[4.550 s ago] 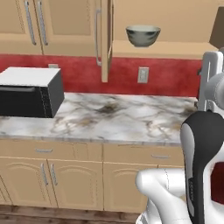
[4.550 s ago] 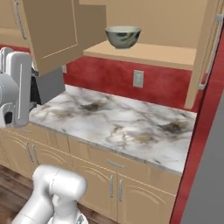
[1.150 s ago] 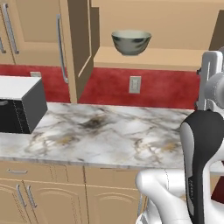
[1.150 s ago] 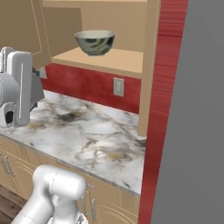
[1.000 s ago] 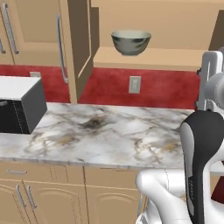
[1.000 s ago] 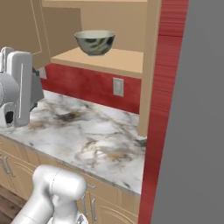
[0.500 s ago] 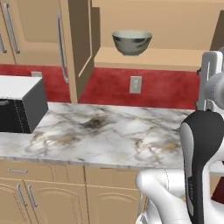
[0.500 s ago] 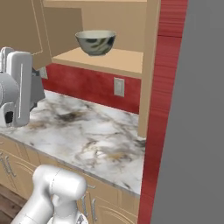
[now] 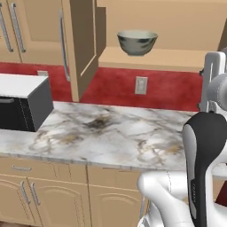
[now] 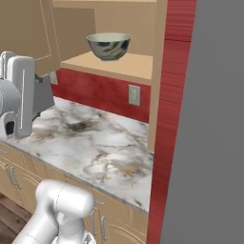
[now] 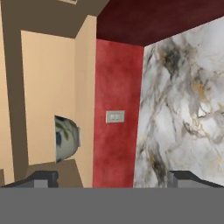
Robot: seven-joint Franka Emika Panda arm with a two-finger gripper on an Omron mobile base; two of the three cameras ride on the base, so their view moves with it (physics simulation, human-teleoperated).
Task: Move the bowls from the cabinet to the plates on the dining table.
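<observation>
- Fingers (image 11: 112, 177): spread wide, holding nothing, rolled sideways
- Marble tabletop (image 9: 119, 137): bare below the arm; judged clear to cross
- Grey-green bowl (image 9: 137, 42): upright on the open cabinet (image 9: 177, 60) shelf; raise and level the hand, then straddle one rim wall

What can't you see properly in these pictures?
- Bowl: its inside is hidden by its own rim in both base views.
- Microwave: cut off by the left edge of the left base view.
- Gripper: just its tips show, at the bottom of the hand view.
</observation>
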